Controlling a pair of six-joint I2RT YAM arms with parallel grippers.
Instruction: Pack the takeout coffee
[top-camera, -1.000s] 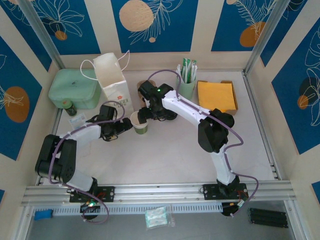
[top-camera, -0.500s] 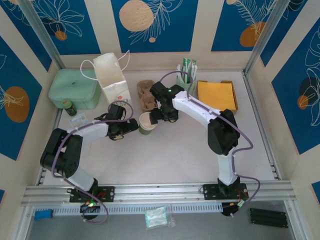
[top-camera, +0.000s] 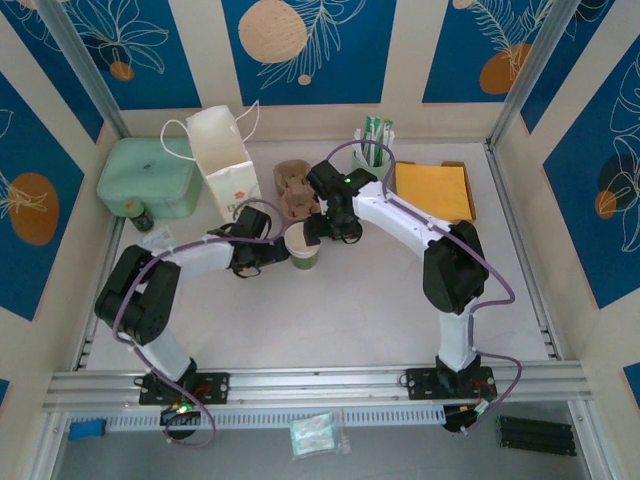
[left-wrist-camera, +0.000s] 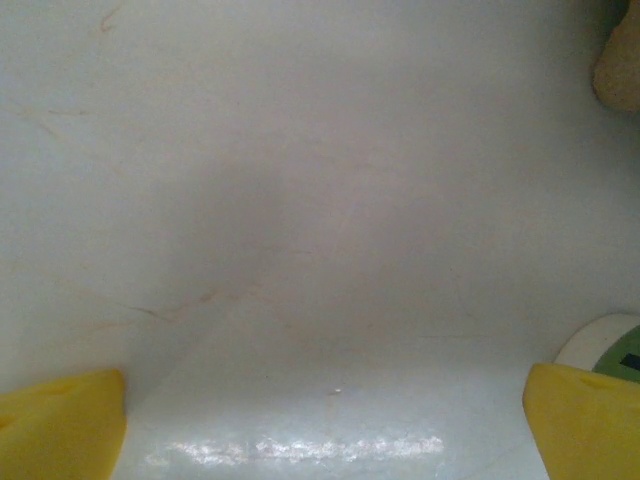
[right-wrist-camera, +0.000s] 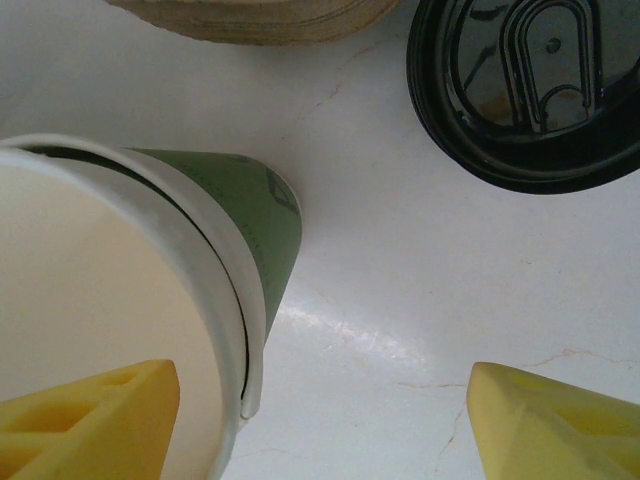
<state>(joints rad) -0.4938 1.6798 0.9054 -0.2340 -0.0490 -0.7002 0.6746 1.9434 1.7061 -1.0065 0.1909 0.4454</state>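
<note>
The takeout coffee's paper cup (top-camera: 302, 246), white above an olive-green band, stands lidless at mid-table. In the right wrist view the cup (right-wrist-camera: 240, 230) is at the left, and a round black lid (right-wrist-camera: 530, 85) lies on the table apart from it at the upper right. My right gripper (right-wrist-camera: 320, 430) is open, straddling the cup's rim: one yellow finger (right-wrist-camera: 90, 420) over the mouth, the other finger (right-wrist-camera: 560, 430) well outside. From above, the right gripper (top-camera: 322, 234) is just right of the cup. My left gripper (top-camera: 274, 252) (left-wrist-camera: 320, 430) is wide open over bare table, with the cup's edge (left-wrist-camera: 610, 345) beside its right finger.
A white paper bag (top-camera: 225, 155) stands upright behind the left arm. A brown cup carrier (top-camera: 294, 190) sits just behind the cup. At the back are a mint-green cup of sachets (top-camera: 375, 165), a tray of yellow napkins (top-camera: 433, 190) and a green box (top-camera: 150, 180).
The cup has shifted to the right, and both grippers have moved right with it. The right jaws have narrowed a little.
</note>
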